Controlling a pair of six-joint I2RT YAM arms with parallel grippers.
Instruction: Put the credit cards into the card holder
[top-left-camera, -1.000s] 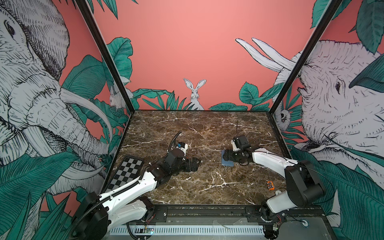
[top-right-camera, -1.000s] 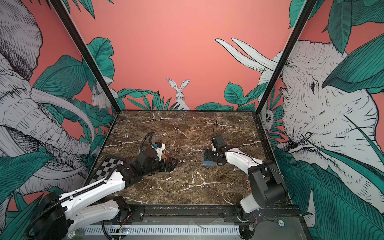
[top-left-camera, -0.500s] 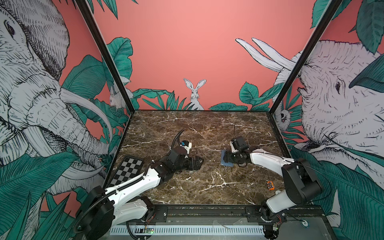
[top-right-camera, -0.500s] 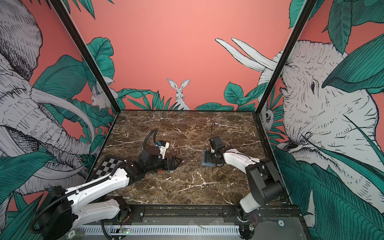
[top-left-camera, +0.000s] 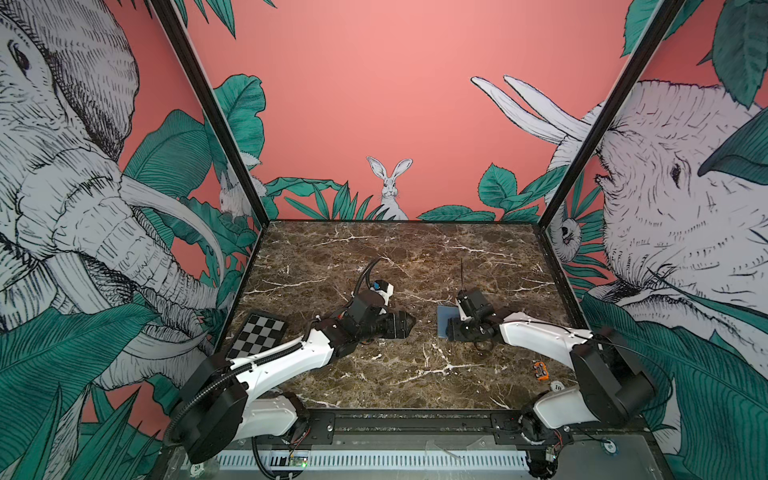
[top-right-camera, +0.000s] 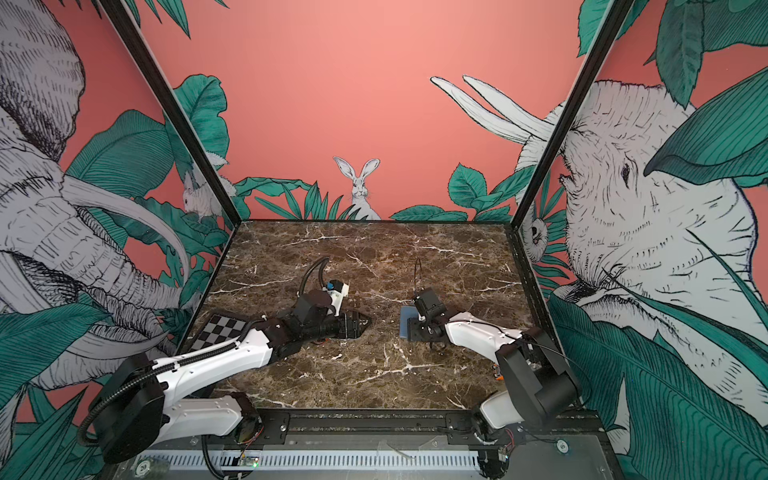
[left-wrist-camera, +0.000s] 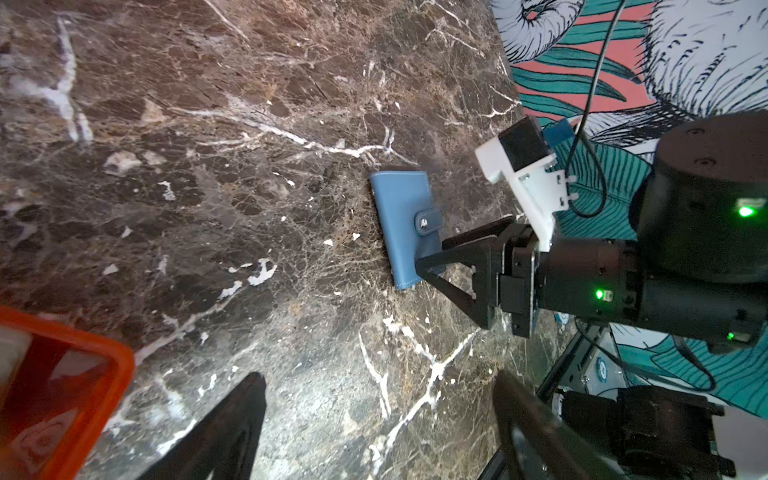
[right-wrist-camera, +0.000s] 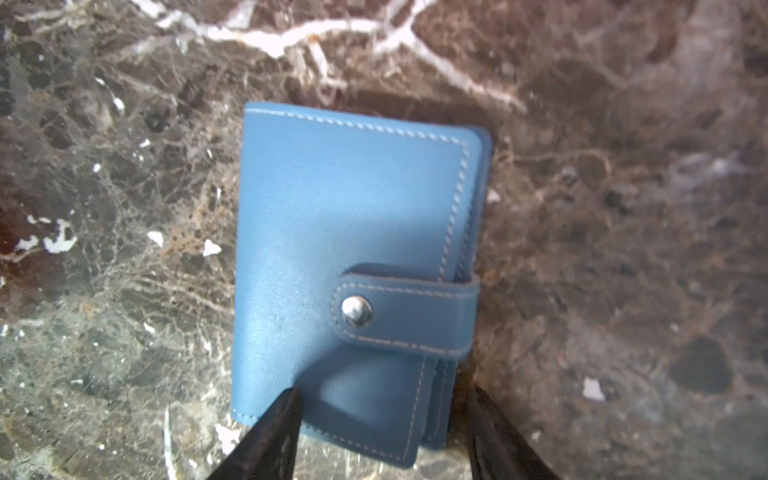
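Note:
The card holder (right-wrist-camera: 353, 232) is a slate-blue wallet lying flat on the marble, snapped shut, seen in both top views (top-left-camera: 444, 320) (top-right-camera: 405, 322). My right gripper (right-wrist-camera: 382, 432) is open and straddles its near end. One fingertip (right-wrist-camera: 278, 419) lies over the cover and the other stands just off the open edge. My left gripper (left-wrist-camera: 378, 395) is open and empty over bare marble, a hand's width left of the holder (left-wrist-camera: 405, 224). In a top view it (top-left-camera: 409, 322) points at the holder. The credit cards are not clearly in view.
An orange tray (left-wrist-camera: 95, 374) with something pale and blurred inside sits beside the left gripper. A checkerboard panel (top-left-camera: 262, 336) lies at the left wall. A small orange item (top-left-camera: 540, 370) lies front right. Printed walls close in three sides.
My left arm has reached right toward the middle, its jaws narrowing slightly. The right jaws have drawn closer together over the holder's end; that arm has shifted toward the front.

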